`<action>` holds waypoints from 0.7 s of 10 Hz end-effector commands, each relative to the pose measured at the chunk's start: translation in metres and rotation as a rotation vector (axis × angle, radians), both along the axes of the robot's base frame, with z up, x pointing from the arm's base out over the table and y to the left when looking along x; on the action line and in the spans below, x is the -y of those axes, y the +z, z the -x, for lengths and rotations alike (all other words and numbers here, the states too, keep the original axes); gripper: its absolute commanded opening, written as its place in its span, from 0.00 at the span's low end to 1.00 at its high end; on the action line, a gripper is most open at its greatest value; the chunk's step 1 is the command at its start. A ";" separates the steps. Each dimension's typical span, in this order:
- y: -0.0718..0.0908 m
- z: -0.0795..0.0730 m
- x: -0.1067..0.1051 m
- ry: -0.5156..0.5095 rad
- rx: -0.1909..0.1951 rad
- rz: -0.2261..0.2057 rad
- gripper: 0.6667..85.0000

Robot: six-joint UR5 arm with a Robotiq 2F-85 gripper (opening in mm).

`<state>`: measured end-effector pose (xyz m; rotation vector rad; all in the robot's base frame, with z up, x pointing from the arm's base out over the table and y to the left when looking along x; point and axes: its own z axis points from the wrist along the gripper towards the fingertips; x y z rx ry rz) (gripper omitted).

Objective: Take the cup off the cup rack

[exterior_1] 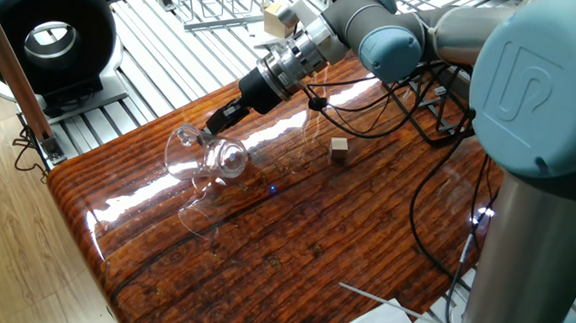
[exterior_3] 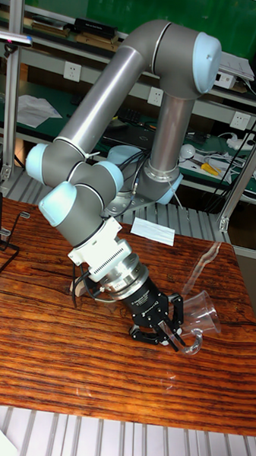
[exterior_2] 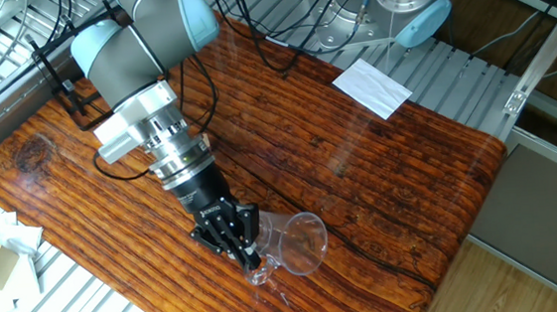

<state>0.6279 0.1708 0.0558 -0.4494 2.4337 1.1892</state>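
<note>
While tilted, fingers (exterior_2: 249,246) clamp the cup (exterior_2: 295,244).

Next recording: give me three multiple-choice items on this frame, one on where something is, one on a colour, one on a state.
1. Where is the cup?
A. in the gripper, near the table's edge
B. standing beside the white paper
C. hanging on the silver wire frame

2. What colour is the cup?
A. blue
B. clear
C. black

3. How is the cup oriented?
A. upright
B. upside down
C. tilted on its side

Answers: 1 A, the fingers close on its handle; 2 B, the wooden table shows through it; 3 C, its mouth faces sideways.
</note>
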 end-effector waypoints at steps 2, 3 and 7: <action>0.007 -0.002 -0.001 0.010 0.019 -0.026 0.01; 0.008 -0.001 0.000 0.018 0.022 -0.026 0.01; 0.004 0.000 0.003 0.044 0.032 -0.015 0.06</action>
